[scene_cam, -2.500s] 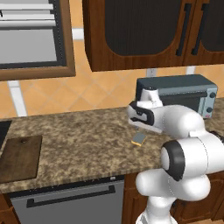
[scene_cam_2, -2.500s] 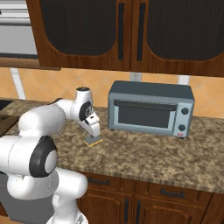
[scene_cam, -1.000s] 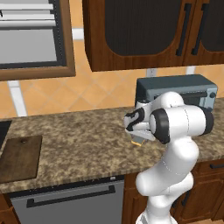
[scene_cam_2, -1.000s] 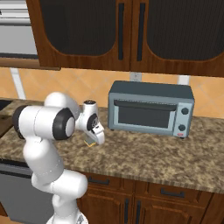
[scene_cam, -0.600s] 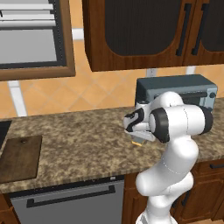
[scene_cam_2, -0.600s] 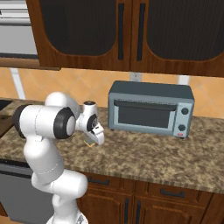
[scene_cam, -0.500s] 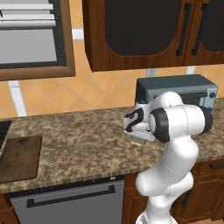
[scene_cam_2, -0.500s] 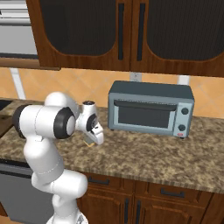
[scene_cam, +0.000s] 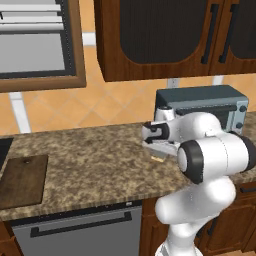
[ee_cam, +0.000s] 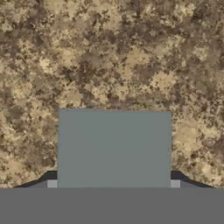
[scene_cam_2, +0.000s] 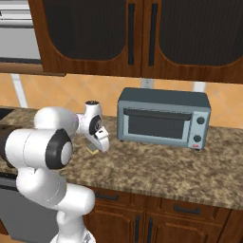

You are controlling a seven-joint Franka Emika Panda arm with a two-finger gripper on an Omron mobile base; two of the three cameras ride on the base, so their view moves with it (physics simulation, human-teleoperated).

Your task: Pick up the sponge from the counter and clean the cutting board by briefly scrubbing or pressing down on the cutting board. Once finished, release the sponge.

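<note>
The sponge (ee_cam: 113,148) is held just off the speckled granite counter (ee_cam: 109,57), its grey-blue top facing the hand camera. My gripper (ee_cam: 113,184) is down over it, and a dark fingertip (ee_cam: 51,183) touches each side, so it is shut on the sponge. From the left base view the sponge (scene_cam: 158,159) shows as a yellow sliver under the gripper (scene_cam: 159,152), just in front of the toaster oven. The right base view has the sponge (scene_cam_2: 93,151) below the gripper (scene_cam_2: 98,145). The dark brown cutting board (scene_cam: 22,180) lies far to the left on the counter (scene_cam: 90,160).
A grey-blue toaster oven (scene_cam: 200,102) (scene_cam_2: 163,118) stands close behind the gripper, against the wall. Dark wall cabinets (scene_cam_2: 128,33) hang overhead. The black sink's corner (scene_cam: 2,150) shows beyond the cutting board. Open counter lies between sponge and board.
Since 2.5 s ago the arm has folded in and the hand has settled lower over the sponge. Over the last second the arm has raised the hand. The sponge has risen with it.
</note>
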